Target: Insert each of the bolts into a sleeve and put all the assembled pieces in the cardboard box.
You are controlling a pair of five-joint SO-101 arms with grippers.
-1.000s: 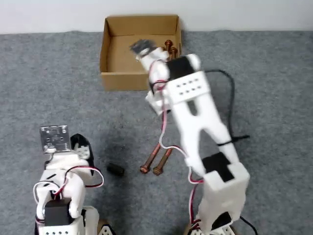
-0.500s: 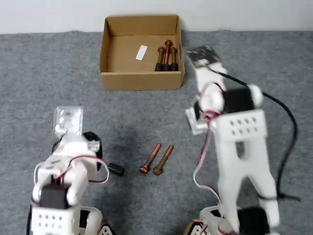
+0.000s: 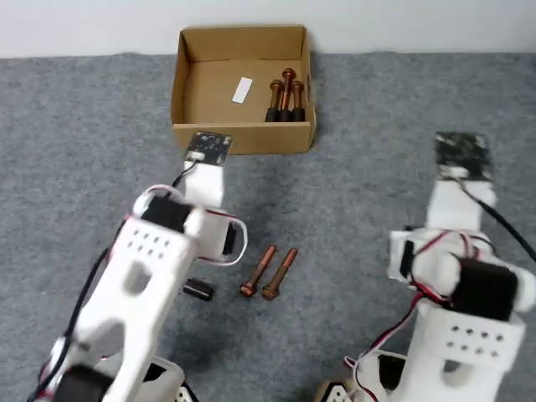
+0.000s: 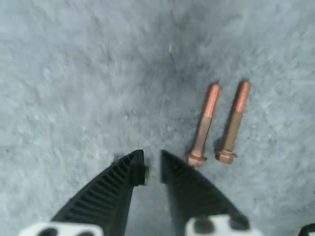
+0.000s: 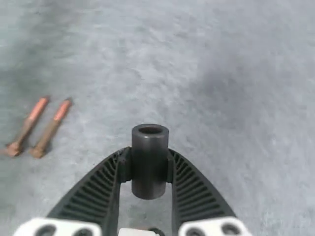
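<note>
Two bare copper bolts (image 3: pixel 270 270) lie side by side on the grey carpet; the left wrist view has these bolts (image 4: pixel 216 125) just beyond my left gripper (image 4: pixel 152 164). That gripper hangs above the carpet, open by a narrow gap, with nothing between its fingers. A black sleeve (image 3: pixel 198 290) lies on the carpet, partly under the left arm. My right gripper (image 5: pixel 150 156) is shut on another black sleeve (image 5: pixel 150 167), held upright over the carpet off to one side of the bolts (image 5: pixel 38 130). The cardboard box (image 3: pixel 243 138) at the back holds three assembled pieces (image 3: pixel 285 99).
A white slip (image 3: pixel 242 90) lies on the box floor. The left arm (image 3: pixel 159 260) stretches over the carpet's middle, and the right arm (image 3: pixel 456 276) stands at the right. Grey carpet covers the whole table.
The right arm pulled back from the box to the right side, a sleeve in its gripper. The left arm swung forward from its near-left corner to the middle beside the bolts.
</note>
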